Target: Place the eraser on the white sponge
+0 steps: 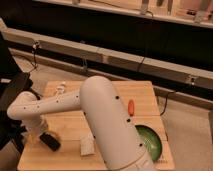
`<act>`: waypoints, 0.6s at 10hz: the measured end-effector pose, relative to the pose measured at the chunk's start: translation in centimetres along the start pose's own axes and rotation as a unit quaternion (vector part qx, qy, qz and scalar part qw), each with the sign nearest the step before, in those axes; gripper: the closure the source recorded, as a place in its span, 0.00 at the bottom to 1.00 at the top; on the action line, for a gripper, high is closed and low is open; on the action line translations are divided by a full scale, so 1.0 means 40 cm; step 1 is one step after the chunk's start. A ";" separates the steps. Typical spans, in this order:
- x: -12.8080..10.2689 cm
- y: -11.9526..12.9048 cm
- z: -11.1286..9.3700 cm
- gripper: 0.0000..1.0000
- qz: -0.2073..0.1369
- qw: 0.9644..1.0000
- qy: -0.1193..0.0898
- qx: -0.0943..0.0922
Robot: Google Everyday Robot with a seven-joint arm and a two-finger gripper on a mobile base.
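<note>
Eraser [50,142] just below hand [42,134], left of white sponge [87,146]

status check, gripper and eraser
Gripper low at the eraser, left end of table. Eraser on the table, not yet on white sponge beside it. Green bowl far right, out of the path.
</note>
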 end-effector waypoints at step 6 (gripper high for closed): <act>-0.007 0.023 0.002 1.00 0.014 1.000 0.009 0.013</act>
